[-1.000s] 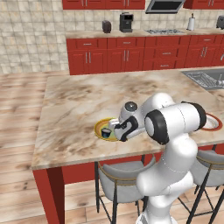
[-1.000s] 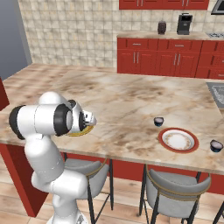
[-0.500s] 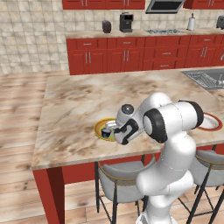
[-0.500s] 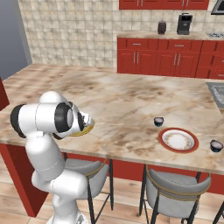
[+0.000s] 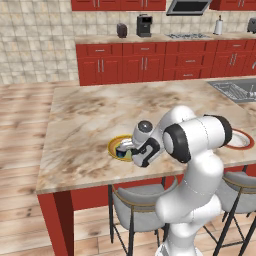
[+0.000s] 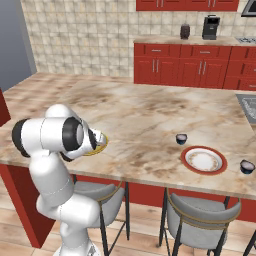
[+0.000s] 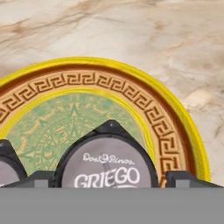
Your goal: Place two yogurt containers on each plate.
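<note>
The gripper (image 7: 107, 178) is grasping a yogurt container (image 7: 106, 164) over the yellow-orange plate (image 7: 173, 122), just beside a second container (image 7: 8, 164) sitting on its left.

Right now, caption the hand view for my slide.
Jaws straddle a yogurt cup over the yellow plate; second cup beside it.

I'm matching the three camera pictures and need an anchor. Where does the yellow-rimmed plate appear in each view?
Left base view: the yellow-rimmed plate lies near the counter's front edge, left of centre, partly behind the gripper.
Right base view: a sliver of its rim peeks out beside the arm, at left.
Hand view: it spans most of the frame, with a yogurt container on it.
Shared landmark: the marble counter.
</note>
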